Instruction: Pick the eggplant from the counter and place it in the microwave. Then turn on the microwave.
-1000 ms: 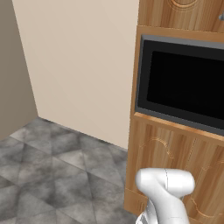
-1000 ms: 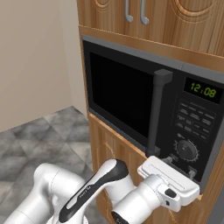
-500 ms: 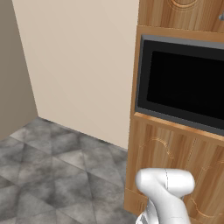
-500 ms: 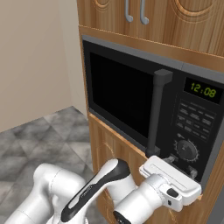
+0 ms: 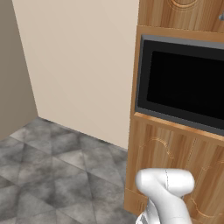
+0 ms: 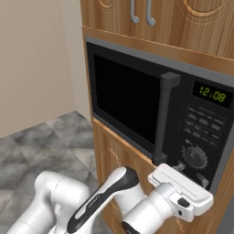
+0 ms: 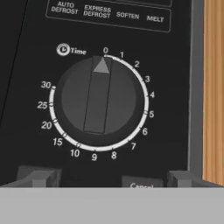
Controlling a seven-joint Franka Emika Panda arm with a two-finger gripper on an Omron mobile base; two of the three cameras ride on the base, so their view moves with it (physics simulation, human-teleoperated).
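The microwave (image 6: 128,105) sits built into wooden cabinetry with its black glass door (image 5: 183,83) shut and its vertical bar handle (image 6: 163,119) upright. My gripper (image 6: 192,176) is open right at the lower part of the button panel, below the timer dial (image 6: 194,155). In the hand view the dial (image 7: 98,100) points to 0, and my gripper (image 7: 111,179) has its fingertips (image 7: 39,177) spread wide with nothing between them, close to a Cancel button (image 7: 142,183). The green display (image 6: 209,94) reads 12:08. The eggplant is hidden and the counter is out of view.
Wooden cabinet doors (image 6: 141,18) with metal handles hang above the microwave, and a carved wooden panel (image 5: 170,153) is below it. A beige wall (image 5: 78,65) and grey tiled floor (image 5: 52,175) lie to the left.
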